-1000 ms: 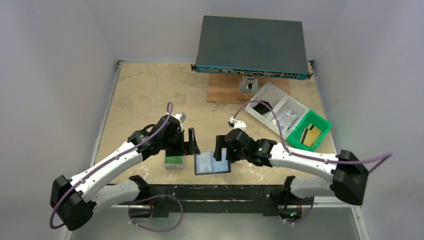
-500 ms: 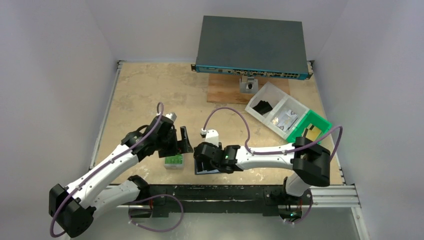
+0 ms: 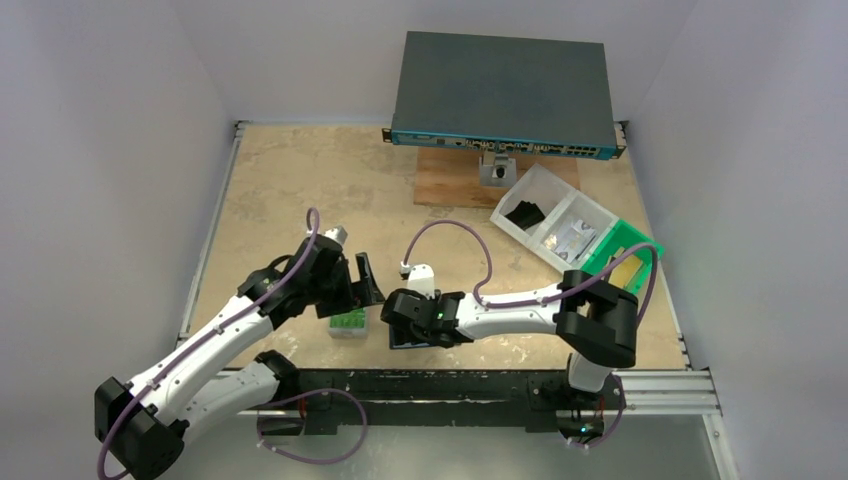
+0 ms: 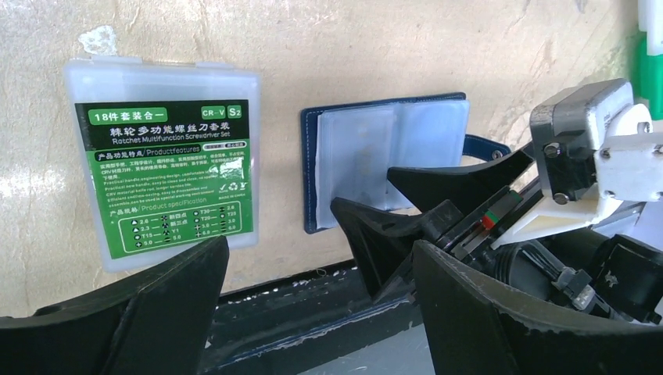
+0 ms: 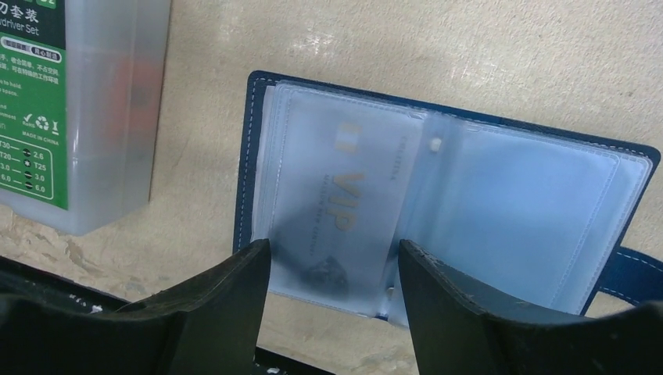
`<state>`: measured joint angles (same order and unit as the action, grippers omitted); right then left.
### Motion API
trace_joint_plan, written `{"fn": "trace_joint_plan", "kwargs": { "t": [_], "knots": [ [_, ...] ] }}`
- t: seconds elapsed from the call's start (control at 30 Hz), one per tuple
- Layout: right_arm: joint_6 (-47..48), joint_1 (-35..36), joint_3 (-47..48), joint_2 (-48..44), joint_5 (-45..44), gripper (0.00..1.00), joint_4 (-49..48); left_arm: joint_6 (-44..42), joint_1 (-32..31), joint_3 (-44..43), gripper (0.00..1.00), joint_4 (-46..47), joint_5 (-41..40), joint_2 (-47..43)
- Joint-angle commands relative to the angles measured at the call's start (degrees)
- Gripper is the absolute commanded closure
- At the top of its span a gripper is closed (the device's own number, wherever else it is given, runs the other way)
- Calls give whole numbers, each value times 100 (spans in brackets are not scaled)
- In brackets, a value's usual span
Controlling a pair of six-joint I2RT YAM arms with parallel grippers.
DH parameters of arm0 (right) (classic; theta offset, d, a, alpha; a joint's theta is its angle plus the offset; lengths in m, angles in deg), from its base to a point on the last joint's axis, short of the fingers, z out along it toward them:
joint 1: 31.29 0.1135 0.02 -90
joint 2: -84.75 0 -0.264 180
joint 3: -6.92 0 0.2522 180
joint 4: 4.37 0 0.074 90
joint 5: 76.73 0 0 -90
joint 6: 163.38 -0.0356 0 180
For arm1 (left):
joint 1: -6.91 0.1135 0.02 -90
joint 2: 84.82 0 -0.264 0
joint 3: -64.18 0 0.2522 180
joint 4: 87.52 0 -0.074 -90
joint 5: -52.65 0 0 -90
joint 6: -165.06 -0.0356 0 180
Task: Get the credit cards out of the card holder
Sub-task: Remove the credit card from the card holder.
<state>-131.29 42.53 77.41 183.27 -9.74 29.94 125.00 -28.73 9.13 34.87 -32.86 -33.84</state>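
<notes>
1. The surface (image 3: 280,180): the work sits at its near edge, within reach of both arms.
2. The left hand (image 4: 319,258): jaws wide apart, holding nothing. It hovers over the gap btwn the grey case (image 4: 164,156) & the card holder (image 4: 360,148), prob. ready to pin the holder.
3. The right hand (image 5: 332,262): jaws part-open, tips down on either side of the left sleeve's near end. It pinches nothing.
4. The card holder lies open & flat just beside the case, lining up, so the sleeves face the hands.
5. Of the credit cards (image 5: 344,180), one w/ gold VIP lettering sits in the left sleeve, not yet out. The right sleeve looks empty.
</notes>
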Motion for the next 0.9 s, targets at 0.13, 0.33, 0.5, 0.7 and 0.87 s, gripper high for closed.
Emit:
{"fn": "trace_joint_plan", "kwargs": {
  "t": [0.13, 0.33, 0.5, 0.7, 0.87],
  "knots": [
    [-167, -26, 137, 132, -19, 48, -71, 165, 34, 150, 13, 364, 120, -8],
    [-245, -200, -329, -54, 214, 60, -383, 179, 26, 330, 16, 701, 452, 301],
    [-159, -382, -853, -382, 540, 75, -1044, 56, 18, 416, 36, 1092, 917, 777],
    [-54, -555, -1307, -589, 1006, 93, -1777, -31, -49, 451, 70, 1507, 1131, 1346],
    [-21, -700, -1678, -846, 1224, 93, -2272, -126, -266, 360, 91, 1699, 884, 1874]
  ]
}}
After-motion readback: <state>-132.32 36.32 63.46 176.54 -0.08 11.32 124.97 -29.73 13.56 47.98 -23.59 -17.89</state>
